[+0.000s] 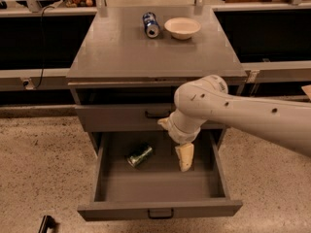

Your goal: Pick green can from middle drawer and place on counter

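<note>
The green can [140, 155] lies on its side on the floor of the open middle drawer [160, 210], left of centre. My gripper [184, 159] hangs from the white arm over the drawer, pointing down, to the right of the can and apart from it. It holds nothing that I can see. The counter [121, 47] is the broad grey top of the cabinet above.
A blue-and-white can [150, 24] lies on its side at the back of the counter next to a pale bowl [182, 27]. The shallower drawer front [121, 116] above is shut. Dark shelves flank the cabinet. The floor is speckled stone.
</note>
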Robot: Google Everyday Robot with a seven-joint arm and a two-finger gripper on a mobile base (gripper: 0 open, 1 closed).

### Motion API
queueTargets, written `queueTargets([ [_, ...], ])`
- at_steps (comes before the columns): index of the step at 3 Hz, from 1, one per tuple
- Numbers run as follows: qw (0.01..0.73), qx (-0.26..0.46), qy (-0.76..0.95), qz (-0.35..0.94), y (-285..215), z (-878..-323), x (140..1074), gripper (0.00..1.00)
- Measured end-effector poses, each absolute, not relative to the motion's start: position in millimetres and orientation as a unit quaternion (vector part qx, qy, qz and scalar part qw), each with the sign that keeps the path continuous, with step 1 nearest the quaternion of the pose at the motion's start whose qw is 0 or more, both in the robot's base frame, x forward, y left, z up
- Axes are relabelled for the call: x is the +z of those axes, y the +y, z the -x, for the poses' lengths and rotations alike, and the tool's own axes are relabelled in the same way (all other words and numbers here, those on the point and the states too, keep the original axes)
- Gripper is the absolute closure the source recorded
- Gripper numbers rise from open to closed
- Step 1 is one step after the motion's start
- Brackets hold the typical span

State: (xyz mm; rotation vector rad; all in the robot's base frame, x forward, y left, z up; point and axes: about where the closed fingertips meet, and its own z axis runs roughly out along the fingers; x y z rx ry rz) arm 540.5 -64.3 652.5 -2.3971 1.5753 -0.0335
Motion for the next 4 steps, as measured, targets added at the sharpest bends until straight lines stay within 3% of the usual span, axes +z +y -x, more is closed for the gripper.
queueTargets([
  [4,0.164,-0.028,0.392,0.905,45,-580,511,0.00],
])
